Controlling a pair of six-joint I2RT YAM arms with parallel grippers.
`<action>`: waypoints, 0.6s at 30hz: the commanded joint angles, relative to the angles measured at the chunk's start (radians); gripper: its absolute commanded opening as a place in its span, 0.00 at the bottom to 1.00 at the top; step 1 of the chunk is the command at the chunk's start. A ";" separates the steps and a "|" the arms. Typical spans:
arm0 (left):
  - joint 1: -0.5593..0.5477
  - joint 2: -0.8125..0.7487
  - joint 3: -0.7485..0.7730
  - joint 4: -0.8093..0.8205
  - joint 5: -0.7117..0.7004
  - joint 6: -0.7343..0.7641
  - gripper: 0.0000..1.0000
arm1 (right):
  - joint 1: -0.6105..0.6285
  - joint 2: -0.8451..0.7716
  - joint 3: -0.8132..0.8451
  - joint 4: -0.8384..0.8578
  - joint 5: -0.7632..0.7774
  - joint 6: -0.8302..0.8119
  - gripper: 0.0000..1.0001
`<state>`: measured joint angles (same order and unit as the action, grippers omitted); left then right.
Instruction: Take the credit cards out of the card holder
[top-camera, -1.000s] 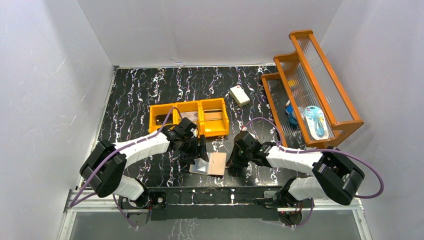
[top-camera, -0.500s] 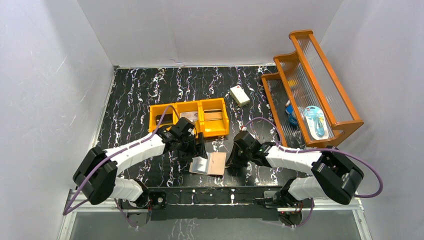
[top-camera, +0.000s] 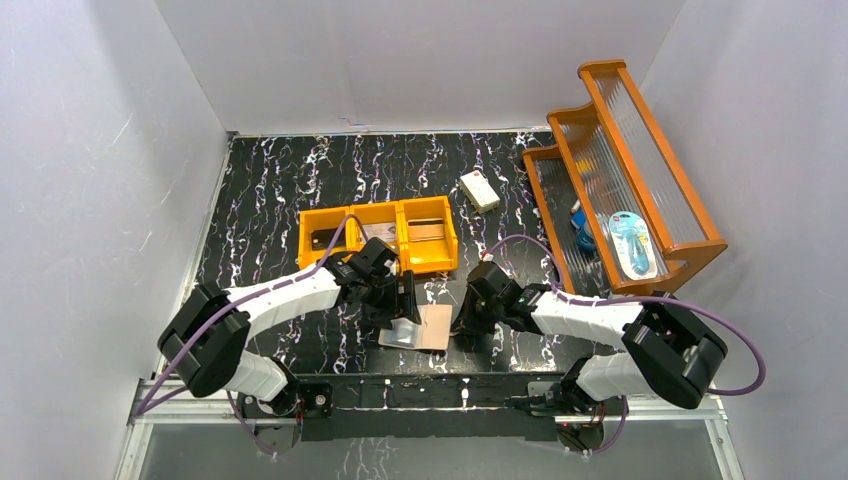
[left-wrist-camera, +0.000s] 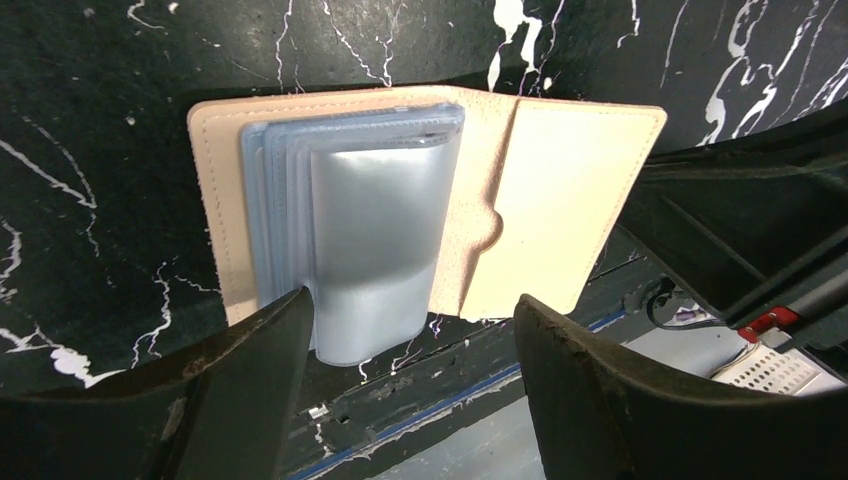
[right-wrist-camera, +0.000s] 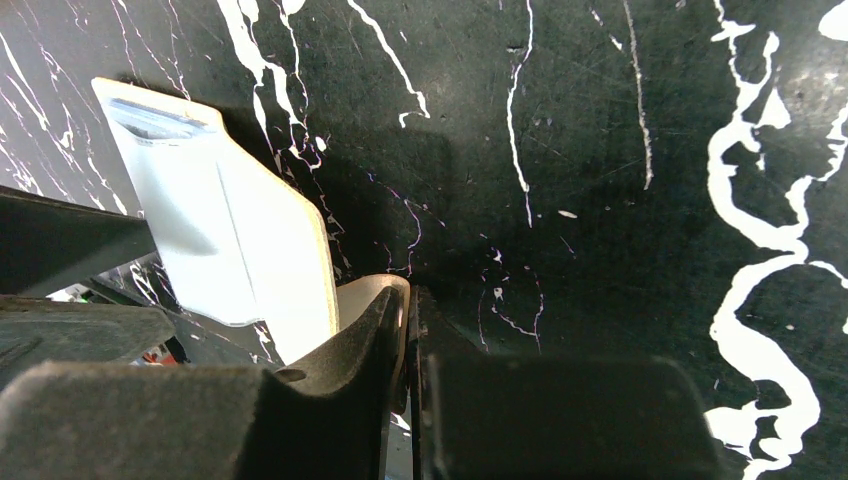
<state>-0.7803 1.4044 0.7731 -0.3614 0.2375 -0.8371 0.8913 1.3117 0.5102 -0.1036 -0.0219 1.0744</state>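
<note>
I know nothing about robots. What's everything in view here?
table: one, black with white veins, under everything
card holder: one, peach, lying open at the near edge
card sleeves: several, clear plastic, in the holder
bin: one, orange, three compartments, mid-table
box: one, white, beyond the bin
shelf: one, orange-brown, stepped, right side
shelf items: two, bluish, on the shelf
left pincer: one, black, open over the card holder
right pincer: one, black, shut on the card holder's edge
</note>
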 joint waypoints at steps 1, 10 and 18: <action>-0.014 0.035 0.010 0.007 0.034 0.011 0.71 | -0.002 0.012 -0.004 -0.004 0.011 0.004 0.18; -0.030 0.032 0.016 0.021 0.020 -0.008 0.71 | -0.003 0.017 -0.010 0.011 -0.007 0.005 0.18; -0.041 0.029 0.030 0.171 0.177 -0.015 0.72 | -0.002 0.034 -0.004 0.020 -0.025 0.001 0.19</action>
<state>-0.8082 1.4349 0.7742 -0.2703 0.3149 -0.8455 0.8902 1.3296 0.5102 -0.0753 -0.0486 1.0771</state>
